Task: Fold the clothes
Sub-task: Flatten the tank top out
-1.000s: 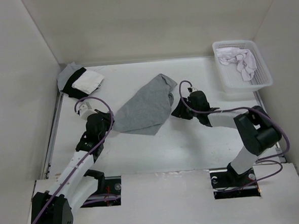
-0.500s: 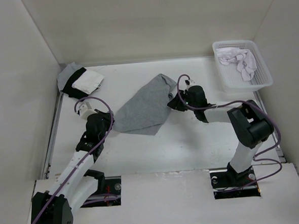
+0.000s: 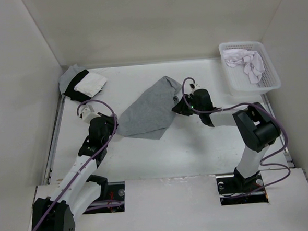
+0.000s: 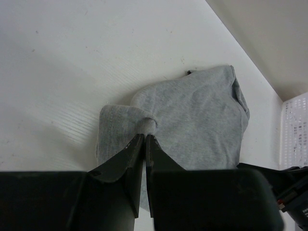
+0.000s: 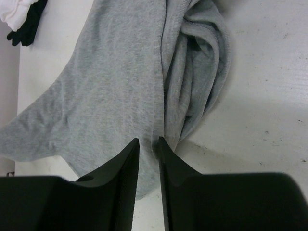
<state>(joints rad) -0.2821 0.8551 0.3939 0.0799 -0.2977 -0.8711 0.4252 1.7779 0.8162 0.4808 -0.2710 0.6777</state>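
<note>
A white table (image 3: 197, 144) sits inside plain white walls. The grey tank top (image 3: 148, 113) lies crumpled on it, well apart from the white basket (image 3: 249, 93). The left claw (image 4: 145, 135) is pinched tight on the top's edge far from the basket. The right claw (image 5: 148, 140) is at the edge nearest the basket. Its fingers are a little apart with cloth between them, and I cannot tell if it grips.

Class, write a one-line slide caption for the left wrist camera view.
Left gripper pinches a bunched edge of the grey tank top lying on the white table.
</note>
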